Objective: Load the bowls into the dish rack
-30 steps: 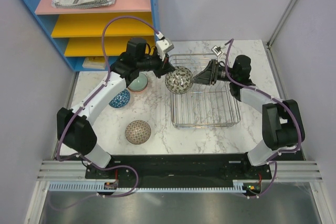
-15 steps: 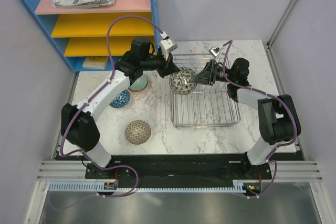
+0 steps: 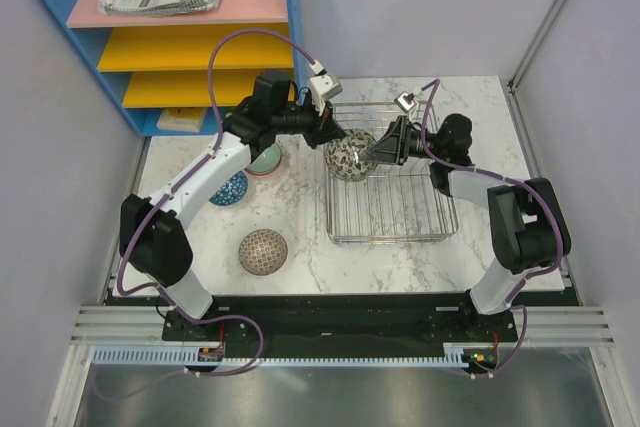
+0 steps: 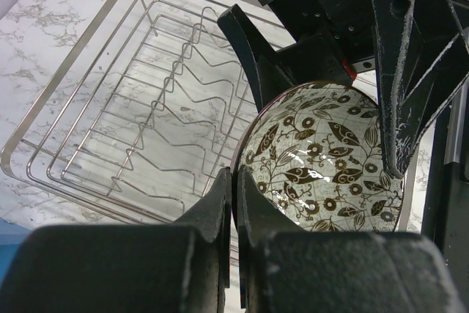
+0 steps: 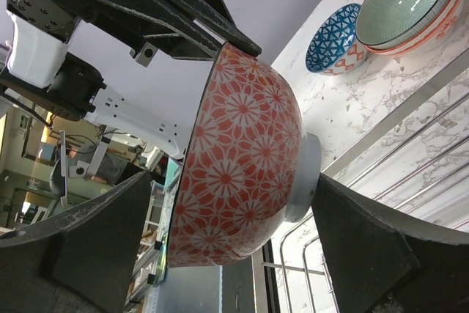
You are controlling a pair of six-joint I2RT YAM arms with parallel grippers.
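Note:
A bowl (image 3: 350, 155), red-and-white flowers outside and brown leaves inside (image 4: 330, 159), hangs tilted on edge over the left part of the chrome dish rack (image 3: 392, 215). My left gripper (image 4: 234, 174) is shut on its rim. My right gripper (image 5: 233, 181) stands open astride this bowl (image 5: 242, 159), one finger by the foot ring, the other off the rim side. On the table to the left, a pale green bowl (image 3: 265, 157) is nested in a red-trimmed one. A blue bowl (image 3: 228, 188) and a beige mesh bowl (image 3: 263, 250) sit nearer the front.
A blue shelf unit (image 3: 180, 37) with pink and yellow boards stands at the back left, a notebook and a red object on top. The rack's wire tines (image 4: 176, 100) run beneath the held bowl. Grey walls close in on both sides.
The left arm has carried the bowl a little right over the rack. The right gripper has barely moved; its fingers straddle the bowl.

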